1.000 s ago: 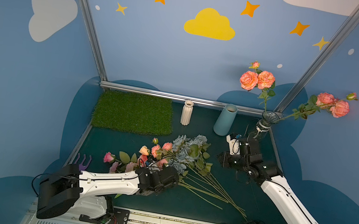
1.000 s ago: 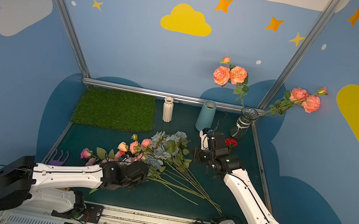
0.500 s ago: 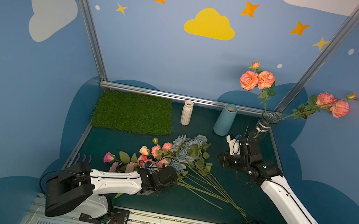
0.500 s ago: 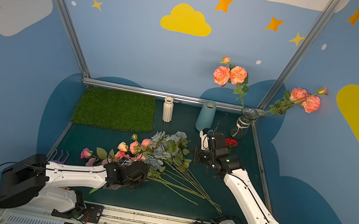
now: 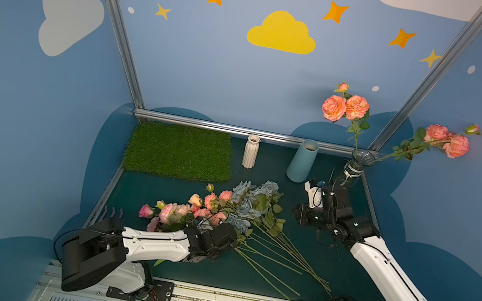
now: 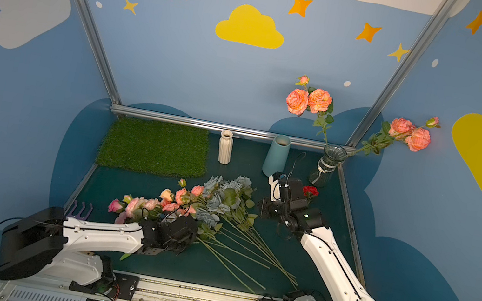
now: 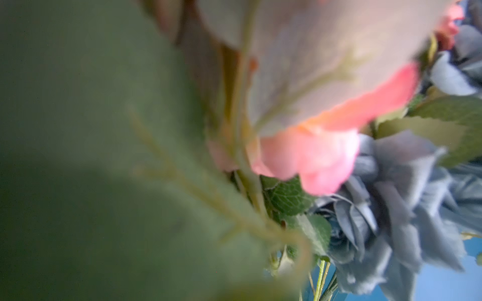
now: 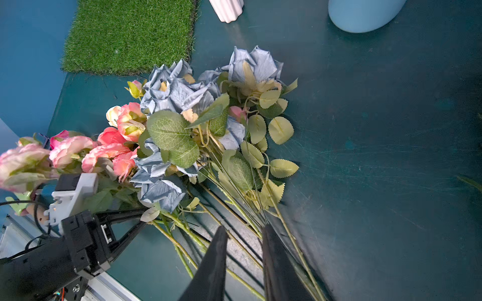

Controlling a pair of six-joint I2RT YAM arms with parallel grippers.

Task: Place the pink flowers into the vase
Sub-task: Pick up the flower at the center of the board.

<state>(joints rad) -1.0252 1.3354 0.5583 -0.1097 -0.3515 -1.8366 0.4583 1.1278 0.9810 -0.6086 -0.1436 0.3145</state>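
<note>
Several pink flowers [image 5: 185, 208] [image 6: 153, 203] lie on the dark table beside grey-blue roses, their stems fanning toward the front. My left gripper [image 5: 234, 239] sits low among those stems. In the right wrist view its two fingers [image 8: 130, 212] meet at the stems, shut on what looks like a pink flower's stem. A blurred leaf and a pink bloom [image 7: 313, 159] fill the left wrist view and hide the jaws. The glass vase [image 5: 357, 168] [image 6: 326, 169] at the back right holds two pink stems [image 5: 344, 106]. My right gripper [image 8: 243, 232] [image 5: 297, 214] hovers over the stems, slightly open and empty.
Grey-blue roses [image 5: 253, 193] overlap the pink ones. A white ribbed vase [image 5: 251, 151] and a blue vase [image 5: 302, 160] stand at the back, with a grass mat [image 5: 179, 150] at the back left. A small red carnation [image 6: 310, 191] is behind the right wrist. A purple rake [image 6: 81, 209] lies at the front left.
My left gripper has closed on the stems where it sat, and the left arm's base link has shifted a little. The right arm and the flowers in the vase have not moved.
</note>
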